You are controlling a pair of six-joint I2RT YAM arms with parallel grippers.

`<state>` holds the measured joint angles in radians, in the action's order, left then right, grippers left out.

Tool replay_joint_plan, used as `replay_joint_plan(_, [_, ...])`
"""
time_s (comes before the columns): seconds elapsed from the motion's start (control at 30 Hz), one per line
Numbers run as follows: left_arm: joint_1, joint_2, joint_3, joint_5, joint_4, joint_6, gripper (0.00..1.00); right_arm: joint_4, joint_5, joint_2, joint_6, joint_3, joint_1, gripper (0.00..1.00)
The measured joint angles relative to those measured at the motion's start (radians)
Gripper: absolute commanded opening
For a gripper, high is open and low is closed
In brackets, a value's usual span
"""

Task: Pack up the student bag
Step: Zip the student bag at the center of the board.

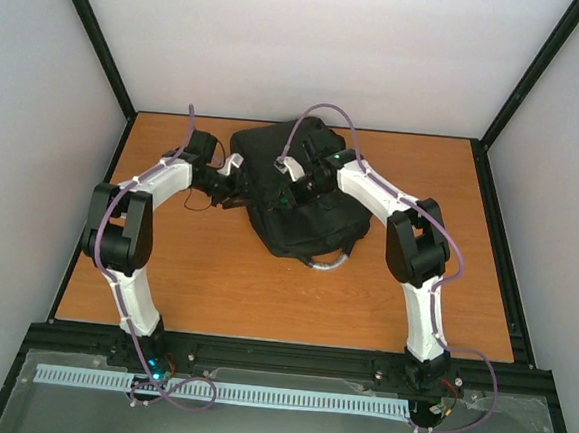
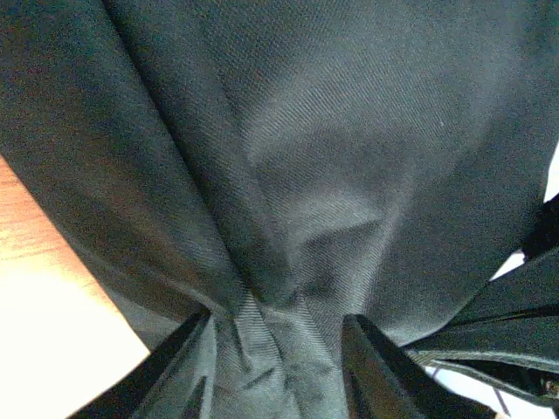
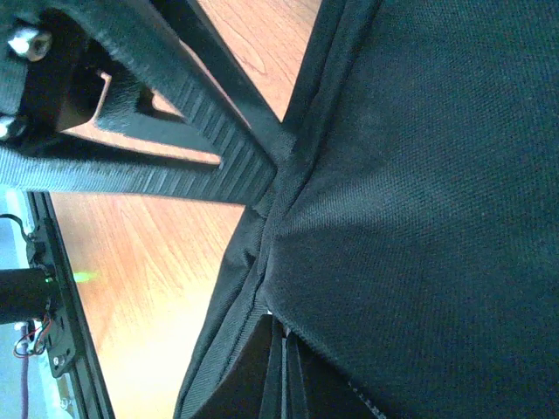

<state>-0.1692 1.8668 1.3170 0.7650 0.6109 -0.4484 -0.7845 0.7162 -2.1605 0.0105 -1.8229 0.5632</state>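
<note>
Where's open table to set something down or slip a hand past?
Bare table: the front strip between student bag and near rail, and the right side beyond the right arm. Crowded rear centre: left gripper and right gripper both at the bag.

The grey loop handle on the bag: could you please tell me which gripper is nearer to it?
Right. The right gripper grips the student bag's cloth left of its middle, some way from the loop handle; the left gripper is at the bag's left side, farther off.

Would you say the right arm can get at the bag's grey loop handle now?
Probably yes, once freed: the loop handle lies uncovered, but the right gripper is shut on the student bag.
</note>
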Motion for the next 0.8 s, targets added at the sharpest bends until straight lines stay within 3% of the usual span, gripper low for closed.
replay_joint_plan(0.17, [-0.006,-0.028,-0.001,0.021,0.006,-0.002,0.63,0.032,-0.002,0.063,-0.024,0.053,0.0,0.03])
replay_joint_plan(0.53, [-0.007,-0.042,-0.04,0.13,-0.057,-0.065,0.61,0.05,-0.003,0.116,-0.06,0.068,0.0,0.03])
replay_joint_plan(0.63, [-0.01,-0.019,-0.032,0.155,-0.073,-0.083,0.56,0.053,-0.001,0.116,-0.061,0.068,0.0,0.03])
replay_joint_plan(0.8, [-0.02,0.03,0.001,0.175,-0.079,-0.107,0.29,0.063,0.003,0.116,-0.06,0.084,0.0,0.03])
